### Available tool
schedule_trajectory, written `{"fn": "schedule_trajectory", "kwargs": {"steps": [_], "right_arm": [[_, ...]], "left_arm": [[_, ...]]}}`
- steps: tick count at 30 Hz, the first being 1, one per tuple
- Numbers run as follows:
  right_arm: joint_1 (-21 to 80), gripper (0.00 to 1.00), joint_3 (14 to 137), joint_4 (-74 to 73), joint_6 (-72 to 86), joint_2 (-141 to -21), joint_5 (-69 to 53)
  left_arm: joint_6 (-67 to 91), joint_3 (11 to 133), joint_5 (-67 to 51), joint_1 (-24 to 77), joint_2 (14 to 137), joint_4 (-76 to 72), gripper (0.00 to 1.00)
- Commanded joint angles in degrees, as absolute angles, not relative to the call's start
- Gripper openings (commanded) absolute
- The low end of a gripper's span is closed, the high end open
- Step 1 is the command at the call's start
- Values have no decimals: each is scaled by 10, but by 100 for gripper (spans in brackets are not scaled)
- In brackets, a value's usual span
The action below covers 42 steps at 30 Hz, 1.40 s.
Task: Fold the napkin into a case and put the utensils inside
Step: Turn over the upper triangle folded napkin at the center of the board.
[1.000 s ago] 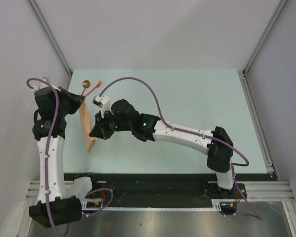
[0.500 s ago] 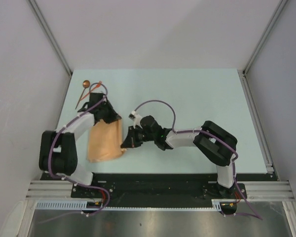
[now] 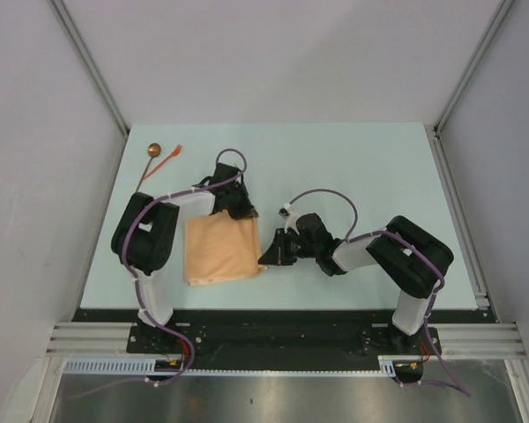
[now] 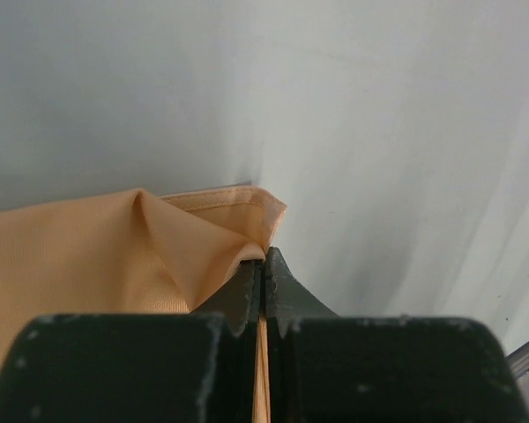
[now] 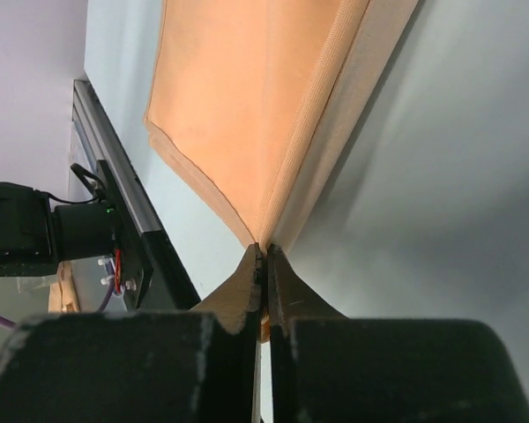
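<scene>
The tan-orange napkin [image 3: 220,249] lies spread on the table in front of the left arm's base, folded into a rough rectangle. My left gripper [image 3: 243,211] is shut on its far right corner [image 4: 247,231]. My right gripper [image 3: 266,260] is shut on the near right corner, cloth pinched between its fingers [image 5: 263,251]. The utensils lie at the far left corner of the table: a dark-handled spoon [image 3: 149,161] with a round coppery bowl, and an orange-red fork-like piece [image 3: 167,161] beside it.
The pale green table [image 3: 379,176] is walled by grey panels on the left, back and right. A black rail [image 3: 273,322] runs along the near edge between the arm bases.
Both arms have swung toward the near edge and to the right, dragging the napkin from a narrow hanging strip at the left into a wider flat rectangle on the table.
</scene>
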State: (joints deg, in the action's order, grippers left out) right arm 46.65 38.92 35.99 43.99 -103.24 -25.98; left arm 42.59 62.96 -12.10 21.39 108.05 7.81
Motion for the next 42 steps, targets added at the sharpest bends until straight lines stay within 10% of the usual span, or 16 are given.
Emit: {"fn": "schedule_trajectory", "kwargs": {"steps": [1,9,19,30,42], "right_arm": [[478,0,353,328,421,-996,-356],[464,0,326,301,410,-984,-341],[455,14,302,252,394,-952,-301],[412,61,303,180,398,-888,-281],[257,62,399,105,359,-904,-324]], "left_arm": [[413,731,-29,230,1109,-6,0],[376,803,-7,257,1155,55,4],[328,845,-39,269,1113,91,76],[289,846,-36,274,1044,204,74],[296,713,-2,374,977,208,65]]}}
